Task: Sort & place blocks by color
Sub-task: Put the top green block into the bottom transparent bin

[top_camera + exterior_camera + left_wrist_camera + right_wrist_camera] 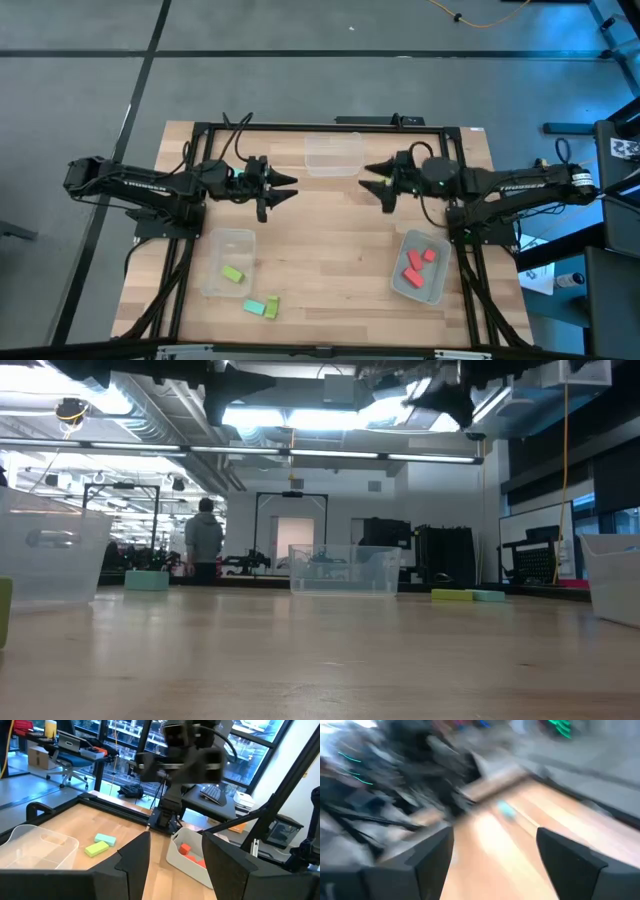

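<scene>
**Sorting partly done: reds binned, several blocks loose**

While both arms hang above the middle of the counter (330, 230), neither holds anything. The left pincer (283, 188) is spread open and empty, fingers (132, 857) apart in its wrist view. The right pincer (375, 180) is likewise open and empty, facing the left one across the gap below the rear bin (334, 155).

Findings:
- Red blocks (418, 263): about three lie inside the right bin (400, 283). This colour appears finished.
- Lime block (233, 272): one lies inside the left bin (213, 285).
- Loose pair: a teal block (254, 308) and a second lime block (271, 307) lie touching or just beside each other on the bare counter, near the left bin's front corner and outside it.
- Rear bin: looks empty.

Judgement: a little under half complete for the blocks visible. Remaining work is the loose blocks, lime likely to the left bin, teal likely to the rear bin. Other loose blocks are visible under the arms.
</scene>
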`<state>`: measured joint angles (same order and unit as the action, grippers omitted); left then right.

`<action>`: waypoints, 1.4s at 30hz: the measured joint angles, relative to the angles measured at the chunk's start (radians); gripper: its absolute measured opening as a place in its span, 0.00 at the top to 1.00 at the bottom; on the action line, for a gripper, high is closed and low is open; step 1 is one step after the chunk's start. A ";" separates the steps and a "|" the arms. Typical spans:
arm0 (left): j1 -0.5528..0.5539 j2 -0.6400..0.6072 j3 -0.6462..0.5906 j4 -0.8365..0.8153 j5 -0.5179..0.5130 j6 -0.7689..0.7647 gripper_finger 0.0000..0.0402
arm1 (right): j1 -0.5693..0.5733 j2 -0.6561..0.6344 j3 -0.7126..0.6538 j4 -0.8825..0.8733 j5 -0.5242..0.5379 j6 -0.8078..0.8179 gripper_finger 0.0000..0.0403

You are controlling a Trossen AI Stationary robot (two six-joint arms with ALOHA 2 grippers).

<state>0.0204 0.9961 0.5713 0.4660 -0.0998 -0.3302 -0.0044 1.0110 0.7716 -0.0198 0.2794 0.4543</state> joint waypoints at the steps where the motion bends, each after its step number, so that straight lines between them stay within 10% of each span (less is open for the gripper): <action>1: 0.000 0.000 0.000 0.000 0.000 0.000 0.57 | -0.014 0.004 0.039 -0.121 0.025 0.010 0.29; 10: 0.000 0.000 0.000 -0.001 0.000 0.000 0.57 | -0.269 0.188 0.253 -0.842 -0.081 0.033 0.29; 27: 0.000 0.000 0.000 -0.001 0.000 -0.001 0.57 | -0.464 0.616 0.211 -0.707 -0.177 -0.331 0.29; 42: -0.001 0.000 0.000 -0.001 -0.041 0.000 0.57 | -0.523 0.732 0.211 -0.675 -0.176 -0.419 0.29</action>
<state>0.0196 0.9960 0.5716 0.4648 -0.1406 -0.3305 -0.5274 1.7432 0.9829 -0.6952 0.1036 0.0350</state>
